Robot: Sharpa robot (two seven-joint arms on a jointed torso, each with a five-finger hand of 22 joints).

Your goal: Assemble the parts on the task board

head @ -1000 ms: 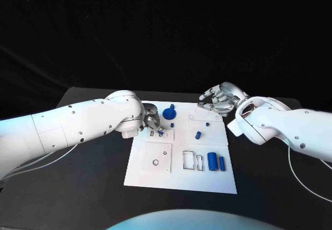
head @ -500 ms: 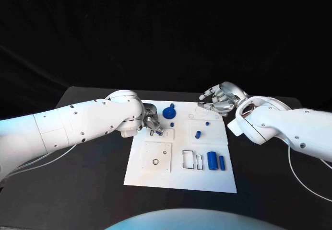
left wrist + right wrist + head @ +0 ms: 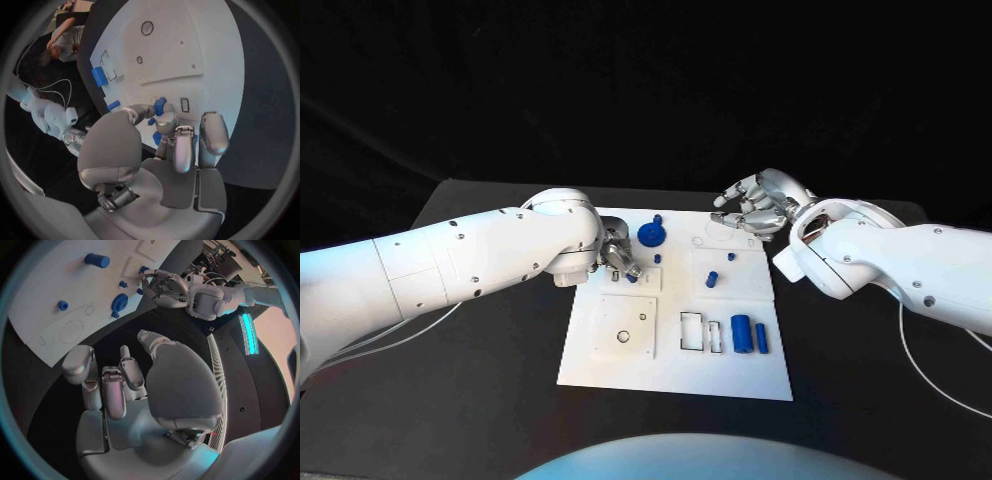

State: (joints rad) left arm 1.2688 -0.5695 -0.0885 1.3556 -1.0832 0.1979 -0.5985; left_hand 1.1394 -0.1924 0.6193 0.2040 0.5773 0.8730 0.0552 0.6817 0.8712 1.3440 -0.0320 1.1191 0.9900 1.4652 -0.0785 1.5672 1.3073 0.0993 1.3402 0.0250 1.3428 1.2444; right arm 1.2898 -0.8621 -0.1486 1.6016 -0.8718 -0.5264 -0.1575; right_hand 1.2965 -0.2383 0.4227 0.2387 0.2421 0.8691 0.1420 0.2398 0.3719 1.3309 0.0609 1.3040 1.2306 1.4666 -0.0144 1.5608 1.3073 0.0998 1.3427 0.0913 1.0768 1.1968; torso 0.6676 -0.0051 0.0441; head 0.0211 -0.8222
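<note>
1. Left hand (image 3: pixel 620 259) remains over the task board (image 3: pixel 678 375) at its far left area, fingers pinching a small blue part (image 3: pixel 159 106); position unchanged from the earlier frames.
2. Right hand (image 3: pixel 759 207) hovers at the board's far right corner, fingers apart, holding nothing; it has shifted only marginally.
3. Blue round part (image 3: pixel 653 236) and two blue blocks (image 3: pixel 750 335) are unmoved.
</note>
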